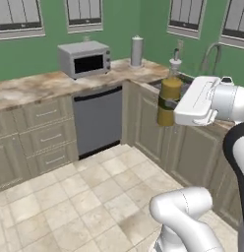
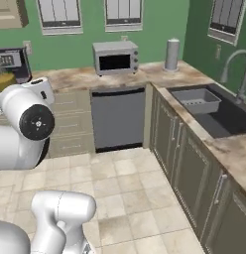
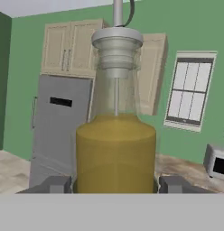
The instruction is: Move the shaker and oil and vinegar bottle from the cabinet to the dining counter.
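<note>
The oil and vinegar bottle [image 3: 116,149] is olive-yellow with a clear neck and a pale stopper. It hangs upright in the air over the floor, with my gripper [image 3: 114,185] shut on its lower body and one dark finger [image 3: 53,184] on each side. From the left base view the bottle [image 1: 169,93] stands in front of the sink corner, with the gripper [image 1: 167,104] at its dark band. A yellow patch of the bottle [image 2: 2,79] peeks past my arm. The beige upper cabinet [image 3: 71,47] lies behind the bottle, its doors shut. The shaker and the dining counter are out of view.
A microwave [image 1: 84,58] and a paper-towel roll [image 1: 137,50] sit on the marbled worktop. A dishwasher [image 1: 98,120] is set below it. The sink [image 2: 199,99] with a basket and faucet lies to the right. A steel fridge [image 3: 59,126] stands under the cabinets. The tiled floor [image 1: 79,192] spreads below.
</note>
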You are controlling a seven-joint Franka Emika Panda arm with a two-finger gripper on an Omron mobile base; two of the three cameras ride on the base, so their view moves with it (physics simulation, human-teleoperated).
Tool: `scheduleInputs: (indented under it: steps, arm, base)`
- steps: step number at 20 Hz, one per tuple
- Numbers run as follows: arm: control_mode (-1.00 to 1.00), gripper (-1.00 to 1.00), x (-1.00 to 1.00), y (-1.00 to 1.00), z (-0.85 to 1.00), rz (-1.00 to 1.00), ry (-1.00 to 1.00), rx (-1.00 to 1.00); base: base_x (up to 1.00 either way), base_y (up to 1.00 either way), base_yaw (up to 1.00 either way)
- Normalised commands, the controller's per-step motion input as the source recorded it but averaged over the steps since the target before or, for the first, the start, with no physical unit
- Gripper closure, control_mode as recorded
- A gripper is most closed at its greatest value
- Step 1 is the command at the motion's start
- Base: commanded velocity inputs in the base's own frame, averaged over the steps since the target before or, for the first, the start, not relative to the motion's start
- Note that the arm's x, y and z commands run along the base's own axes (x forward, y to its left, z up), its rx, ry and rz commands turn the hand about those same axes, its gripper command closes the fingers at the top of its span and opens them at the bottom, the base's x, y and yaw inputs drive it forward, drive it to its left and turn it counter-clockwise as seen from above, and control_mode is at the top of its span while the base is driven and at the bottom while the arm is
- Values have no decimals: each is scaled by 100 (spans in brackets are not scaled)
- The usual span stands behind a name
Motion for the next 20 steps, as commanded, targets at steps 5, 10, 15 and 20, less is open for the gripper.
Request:
scheduleInputs:
  steps: [5,10,15,20]
  arm:
    - [100,100,0,0,0,0,0,0]
    - [100,100,0,0,0,0,0,0]
    - [100,100,0,0,0,0,0,0]
    - [100,100,0,0,0,0,0,0]
  base:
    - [1,64,54]
    - [4,60,55]
    - [8,56,54]
    - [29,32,47]
